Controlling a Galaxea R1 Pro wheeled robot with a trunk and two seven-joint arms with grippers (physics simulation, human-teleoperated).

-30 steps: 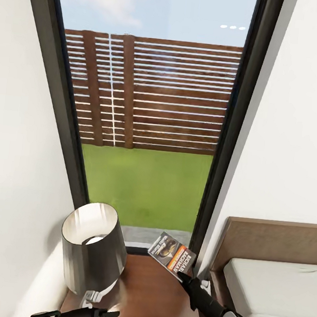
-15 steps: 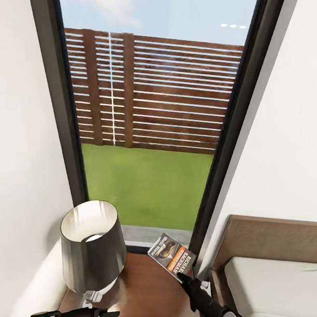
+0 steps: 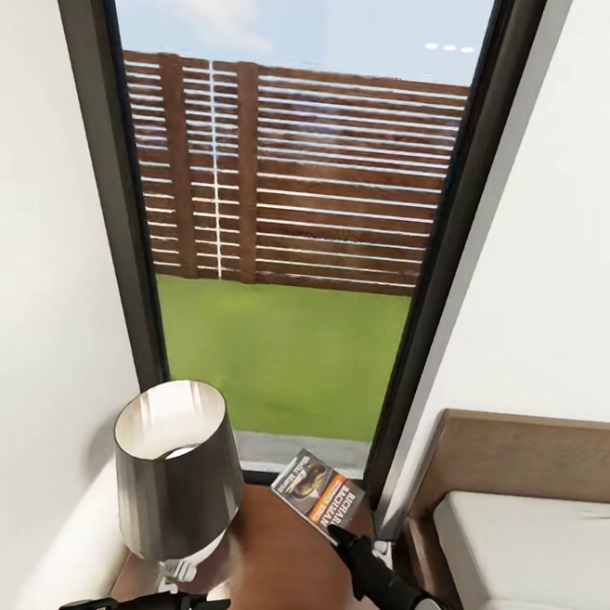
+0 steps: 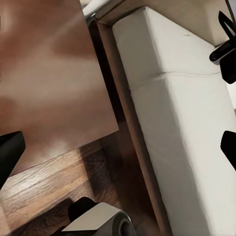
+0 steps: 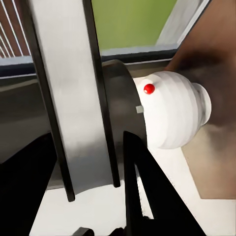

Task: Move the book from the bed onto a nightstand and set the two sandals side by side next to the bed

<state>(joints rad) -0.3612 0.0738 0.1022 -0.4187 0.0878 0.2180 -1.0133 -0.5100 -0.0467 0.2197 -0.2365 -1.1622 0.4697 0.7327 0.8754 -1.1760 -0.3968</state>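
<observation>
The small dark-grey paperback book (image 3: 317, 491) with its orange title band is pinched at its near corner by the right tool (image 3: 336, 533), tilted over the glossy brown nightstand worktop (image 3: 288, 574), long axis running diagonally toward the dark-framed window (image 3: 283, 247). The left tool (image 3: 206, 607) shows low beside the black-shaded lamp (image 3: 176, 465); I cannot tell its grip.

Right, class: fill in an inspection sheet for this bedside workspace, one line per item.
Surface: nightstand, glossy dark brown top, beside the bed.
Job's things: book held at the right gripper's tip above the nightstand's far edge, cover up; whether it touches the top, cannot tell.
Clutter: lamp on the nightstand's left side.
Grippers: right shut on the book; left gripper low beside the lamp, state unclear.
Cables: nothing seen.
Surroundings: window, white walls, fence and grass outside, wood floor.
</observation>
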